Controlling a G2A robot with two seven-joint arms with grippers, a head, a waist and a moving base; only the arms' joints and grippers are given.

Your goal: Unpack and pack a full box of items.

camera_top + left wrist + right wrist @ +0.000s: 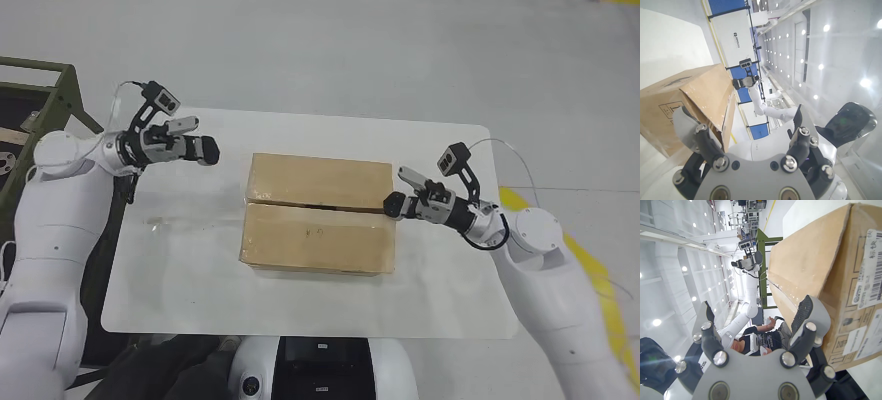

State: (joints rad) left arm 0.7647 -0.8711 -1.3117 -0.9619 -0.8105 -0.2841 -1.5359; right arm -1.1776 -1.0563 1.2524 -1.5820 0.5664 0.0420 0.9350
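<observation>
Looking out from the near edge of the bench [180,290], we've got the cardboard box [315,212] sitting mid-bench, flaps shut. Our right gripper [390,205] sits at the box's right end by the seam — fingers spread wide, holding nothing. Further back toward the far left corner, our left gripper [210,150] hangs clear of the box, also wide open and empty.

We see a box [317,213] of matt brown cardboard, with glossy clear tape [789,293] along its top seam and white paper labels [873,272] on its end. The table [180,280] under the box looks smooth and faintly shiny. At the box, the right gripper [393,204] has rough black pads [800,311] and bright metal screws [810,326].
</observation>
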